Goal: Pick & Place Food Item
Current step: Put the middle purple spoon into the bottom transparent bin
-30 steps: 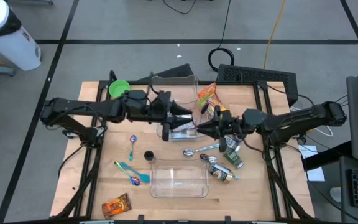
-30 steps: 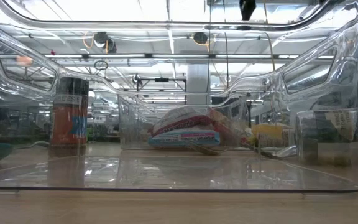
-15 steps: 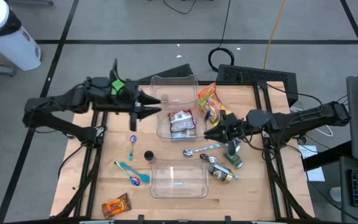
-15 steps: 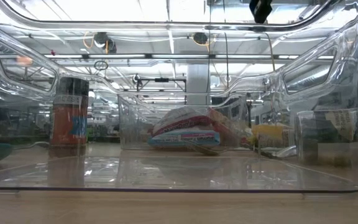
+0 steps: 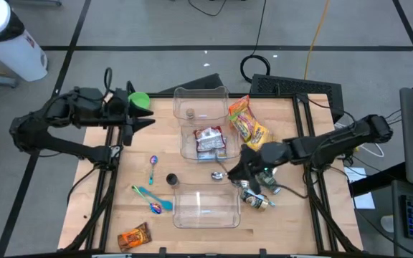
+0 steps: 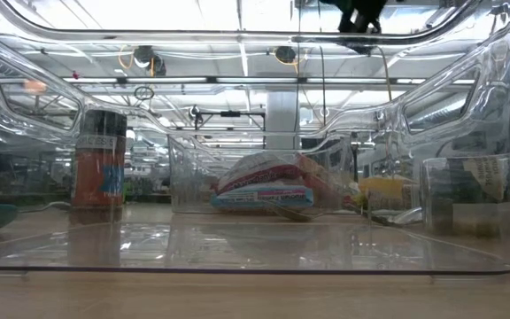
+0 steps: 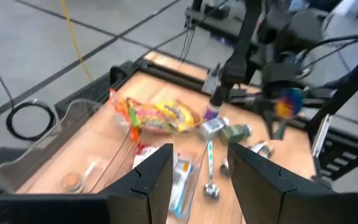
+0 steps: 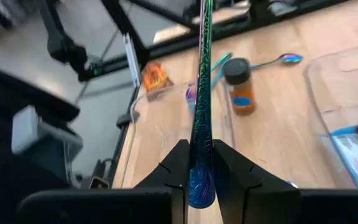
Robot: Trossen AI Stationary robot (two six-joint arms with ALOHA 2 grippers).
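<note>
A red-white-blue snack packet (image 5: 209,141) lies flat in the far clear container (image 5: 201,95); it also shows in the low view (image 6: 264,186). An orange-yellow chips bag (image 5: 247,120) lies on the table right of that container. My left gripper (image 5: 146,120) is open and empty above the table's far left; its fingers show apart in its wrist view (image 7: 197,177). My right gripper (image 5: 236,170) hovers right of centre, shut on an iridescent utensil (image 8: 199,93). It shows at the top of the low view (image 6: 359,12). My right gripper pinches the iridescent utensil's thin handle (image 8: 195,163) between its two fingers (image 8: 174,169). The handle runs forward out past the fingertips, along the fingers. Its other end leaves the wrist view, so which end is held cannot be told.
An empty clear container (image 5: 205,208) stands near the front edge. A silver spoon (image 5: 219,174), bottles (image 5: 258,195), a dark spice jar (image 5: 171,179), coloured spoons (image 5: 153,166) and a snack pack (image 5: 134,236) lie around it. A green bowl (image 5: 139,100) sits far left.
My left gripper has drawn back from over the far container toward the table's far left, leaving the snack packet lying in the container. My right gripper has moved from beside that container toward the near edge with the utensil.
</note>
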